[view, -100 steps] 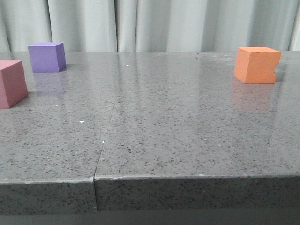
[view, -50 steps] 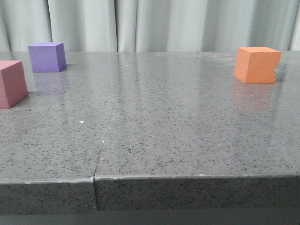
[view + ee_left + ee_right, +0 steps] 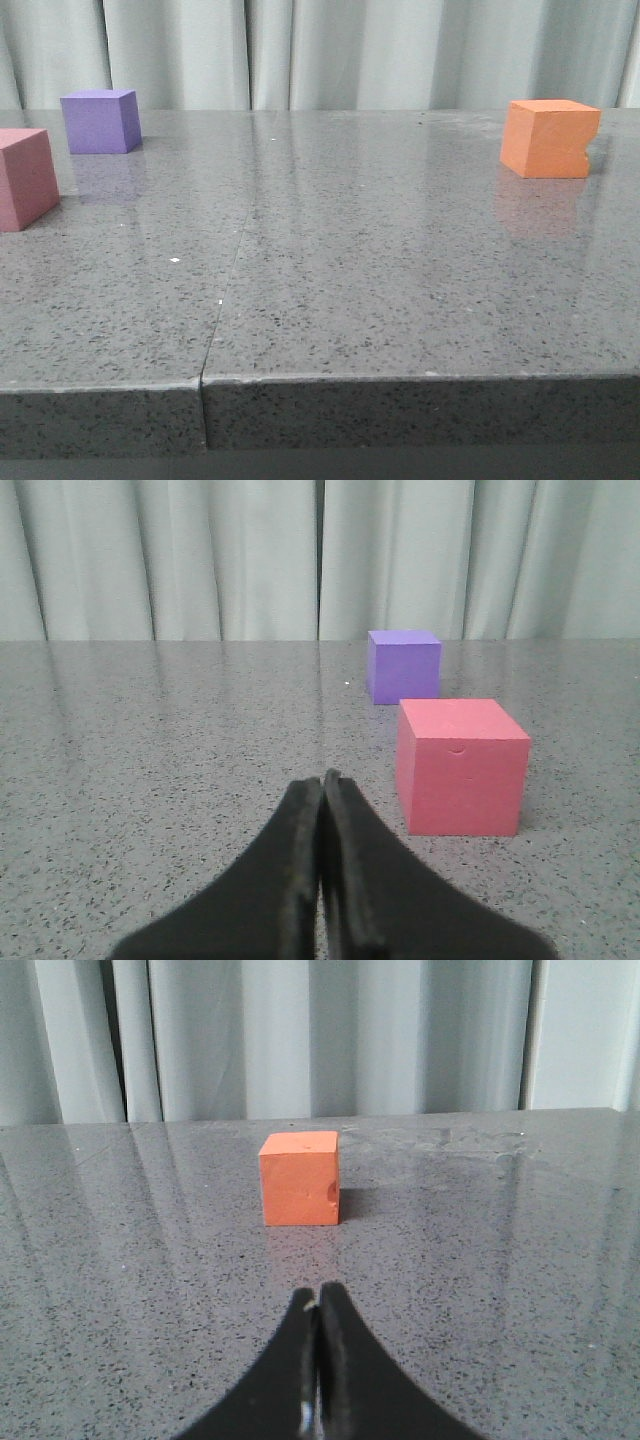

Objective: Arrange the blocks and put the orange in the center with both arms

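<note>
On my feeds, itemised:

Desk: grey speckled stone, a seam running front to back left of centre; pale curtain behind.

Orange block: far right of the desk, notch in its right edge, well apart from the other two.

Purple block: far left, toward the back.

Pinkish-red block: left edge, nearer than the purple one, close to it but not touching.

Left claw: clenched, fingers pressed together, holding nothing; the pinkish-red block sits just ahead of it, to one side.

Right claw: clenched, empty; orange block ahead, apart from it.
</note>
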Motion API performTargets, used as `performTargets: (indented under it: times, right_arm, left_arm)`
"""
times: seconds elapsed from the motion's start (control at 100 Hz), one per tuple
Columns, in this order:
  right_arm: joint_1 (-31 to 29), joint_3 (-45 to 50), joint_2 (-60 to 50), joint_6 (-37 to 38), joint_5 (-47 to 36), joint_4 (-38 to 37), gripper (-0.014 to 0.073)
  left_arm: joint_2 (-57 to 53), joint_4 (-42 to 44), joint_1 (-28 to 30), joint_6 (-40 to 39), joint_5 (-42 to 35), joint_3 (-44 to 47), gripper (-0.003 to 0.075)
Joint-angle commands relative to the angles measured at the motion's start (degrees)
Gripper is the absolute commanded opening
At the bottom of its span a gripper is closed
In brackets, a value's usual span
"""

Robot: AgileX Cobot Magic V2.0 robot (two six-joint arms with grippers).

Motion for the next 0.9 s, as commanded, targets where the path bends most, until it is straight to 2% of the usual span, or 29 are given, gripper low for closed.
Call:
performTargets:
  times: [0.0, 0.24, 0.38, 0.57, 0.89]
  right_arm:
    - [-0.4, -4.1, -0.7, -0.3, -1.8, 0.3, -0.0067]
    - [-0.4, -11.0, 3.0, -0.3, 3.0, 0.3, -0.0067]
    - [-0.4, -16.7, 7.1, -0.3, 9.0, 0.3, -0.0067]
    - [-0.4, -25.0, 15.1, -0.3, 18.3, 0.3, -0.0067]
    - [-0.4, -37.5, 29.8, -0.3, 26.6, 0.3, -0.0061]
  left_arm:
    - [-1.7, -0.5, 0.0, -0.4, -4.8, 2.3, -0.0020]
    - [-1.7, -0.5, 0.0, -0.4, -4.8, 2.3, -0.0020]
    - [-1.7, -0.5, 0.0, -0.4, -4.8, 2.3, -0.0020]
    - [-1.7, -0.5, 0.0, -0.4, -4.8, 2.3, -0.0020]
    - [-1.7, -0.5, 0.0, -0.4, -4.8, 2.3, -0.0020]
